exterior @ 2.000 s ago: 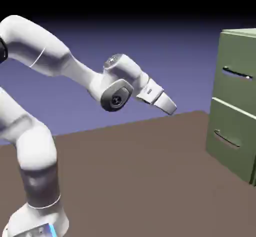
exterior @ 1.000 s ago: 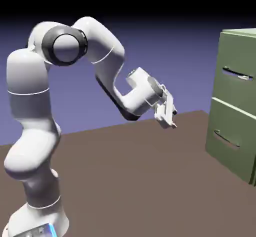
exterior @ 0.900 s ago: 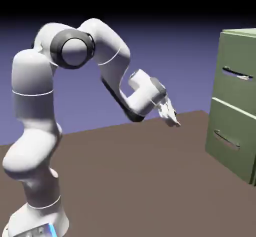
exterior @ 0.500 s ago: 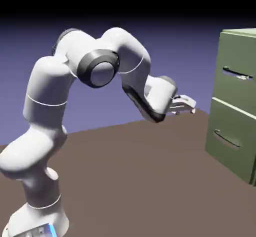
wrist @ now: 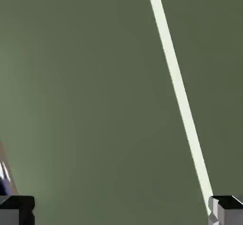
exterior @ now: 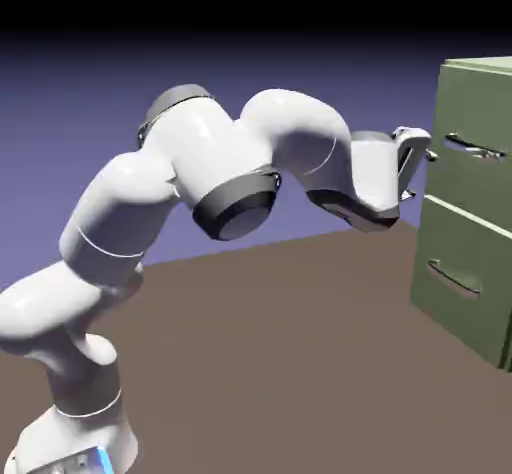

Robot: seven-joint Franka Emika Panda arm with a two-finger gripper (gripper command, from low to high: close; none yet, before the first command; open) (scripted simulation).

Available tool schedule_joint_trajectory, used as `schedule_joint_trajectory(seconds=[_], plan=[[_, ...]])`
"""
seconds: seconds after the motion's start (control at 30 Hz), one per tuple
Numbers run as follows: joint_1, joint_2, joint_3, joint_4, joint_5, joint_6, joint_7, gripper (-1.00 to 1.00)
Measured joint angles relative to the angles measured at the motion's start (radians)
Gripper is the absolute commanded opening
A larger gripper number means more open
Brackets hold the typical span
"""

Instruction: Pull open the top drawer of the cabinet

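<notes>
Top drawer (exterior: 478, 162) sits flush in the upper half of the cabinet (exterior: 470, 292), far right of the exterior view, bar handle (exterior: 474, 147) untouched. Gripper (exterior: 424, 152) just beside the handle's left end; we see its jaws spread wide, nothing between them. Hand view: olive front, one pale diagonal stripe (wrist: 178, 86).

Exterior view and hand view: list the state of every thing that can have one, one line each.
Upper olive-green drawer with the thin straight dark bar handle: shut, handle not gripped.
Lower olive-green drawer with the paler curved handle: shut.
Tall olive-green cabinet: upright on the brown table.
White arm's two-finger gripper: open, empty, just short of the upper handle.
</notes>
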Motion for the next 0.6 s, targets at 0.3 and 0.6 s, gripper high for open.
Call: schedule_joint_trajectory(seconds=[0.3,0.6], plan=[[0.097,0.135,-0.021,0.225,-0.093,0.033,-0.186,0.00],[0.005,0.088,0.032,0.103,-0.107,-0.005,-0.140,-1.00]])
